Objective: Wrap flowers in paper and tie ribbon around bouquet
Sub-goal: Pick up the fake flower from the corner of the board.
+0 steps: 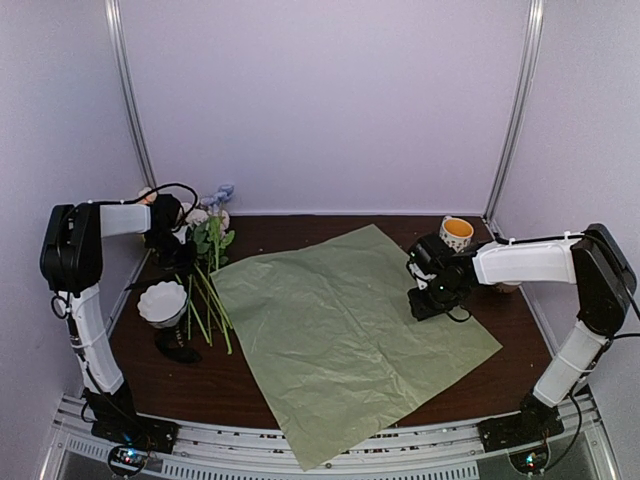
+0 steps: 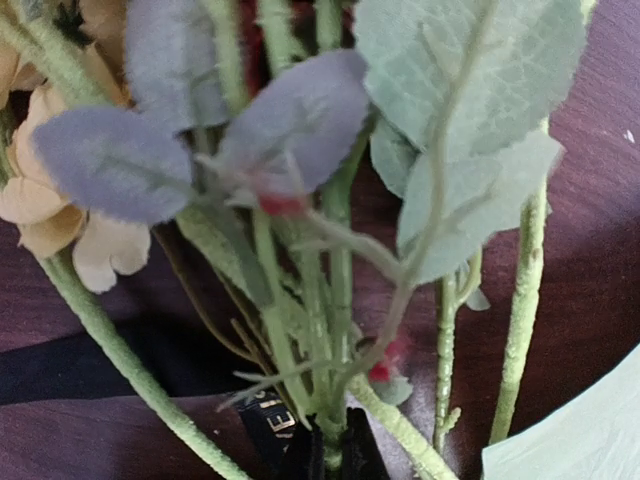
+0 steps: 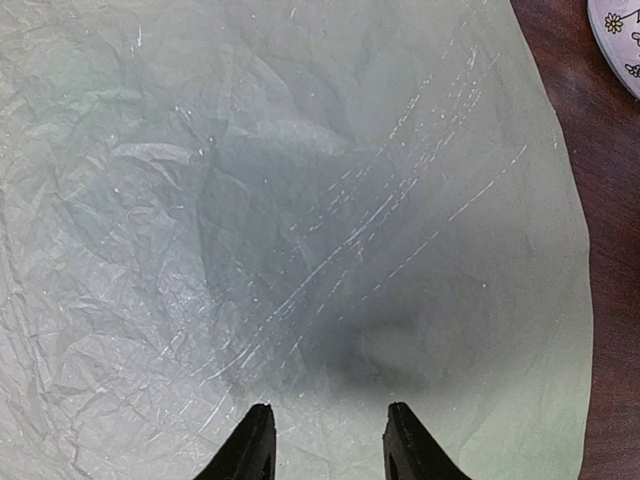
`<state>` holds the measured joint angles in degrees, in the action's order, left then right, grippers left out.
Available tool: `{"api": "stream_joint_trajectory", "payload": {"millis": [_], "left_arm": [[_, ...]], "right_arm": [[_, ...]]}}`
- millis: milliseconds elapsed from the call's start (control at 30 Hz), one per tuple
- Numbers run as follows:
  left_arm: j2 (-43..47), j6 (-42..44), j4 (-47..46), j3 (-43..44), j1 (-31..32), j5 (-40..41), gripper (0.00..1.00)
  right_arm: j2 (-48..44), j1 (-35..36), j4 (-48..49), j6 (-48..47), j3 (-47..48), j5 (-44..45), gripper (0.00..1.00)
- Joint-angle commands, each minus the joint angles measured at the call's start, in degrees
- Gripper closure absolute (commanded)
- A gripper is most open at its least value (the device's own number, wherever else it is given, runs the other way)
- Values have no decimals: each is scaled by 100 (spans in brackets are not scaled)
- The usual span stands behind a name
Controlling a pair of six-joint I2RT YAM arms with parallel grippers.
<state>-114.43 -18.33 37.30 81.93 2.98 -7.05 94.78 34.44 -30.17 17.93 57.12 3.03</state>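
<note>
The flowers lie at the table's left, blossoms toward the back wall and long green stems running forward beside the paper. My left gripper is down among them. In the left wrist view it is shut on a green stem, with leaves and a cream blossom filling the frame. The black lettered ribbon lies under the stems. The paper, pale green and crinkled, is spread flat in the middle. My right gripper hovers open over the paper near its right corner, holding nothing.
A white bowl sits left of the stems, with a dark heap just in front of it. A mug stands at the back right behind my right gripper. A white flower-printed rim shows beside the paper's edge.
</note>
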Motion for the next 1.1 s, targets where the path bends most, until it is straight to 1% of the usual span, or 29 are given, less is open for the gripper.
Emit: {"api": "stream_joint_trajectory", "payload": {"millis": [0,133,300,367,500,567,633,700,767,833,900,933,1000,1067], "left_arm": [[249,-31,-136,-107,-22,107,100],[703,-106,-280,-336,-25,189,100],[1514,-251,-777,-779,-17,161,100],[2014,-245,-1112,-956,-18,156,100],[2970,-225,-1498,-1254,-25,548,100],[3504,-136,-1902,-1437,-8,215,100],[3977,-65,-2352,-1555,147,-387,100],[4321,24,-2666,-1528,540,-891,100],[4520,-5,-3087,-1503,1070,-1605,100],[4637,-144,-3686,-1544,1825,-2180,100],[4659,-296,-4548,-1623,2518,-2508,100],[4629,-410,-4937,-1664,2815,-2674,100],[4505,-680,-5534,-1626,3280,-2946,100],[4348,-957,-5964,-1551,3564,-3087,100]], "right_arm": [[-79,54,-50,-45,52,93,61],[-130,54,-117,-62,62,127,61],[-275,68,-191,-53,99,113,61],[-352,72,-240,-74,141,104,61],[-564,89,-323,-150,253,72,61],[-737,90,-279,-255,314,-197,61],[-985,90,-29,-367,360,-727,61],[-1291,116,514,-382,363,-1728,61],[-1551,196,1390,-187,392,-2537,61],[-1690,427,2307,209,496,-3159,62],[-1661,801,3149,420,681,-3498,62],[-1595,1008,3396,401,838,-3564,62],[-1409,1388,3492,258,1326,-3556,61],[-1234,1664,3546,243,1705,-3537,59]]}}
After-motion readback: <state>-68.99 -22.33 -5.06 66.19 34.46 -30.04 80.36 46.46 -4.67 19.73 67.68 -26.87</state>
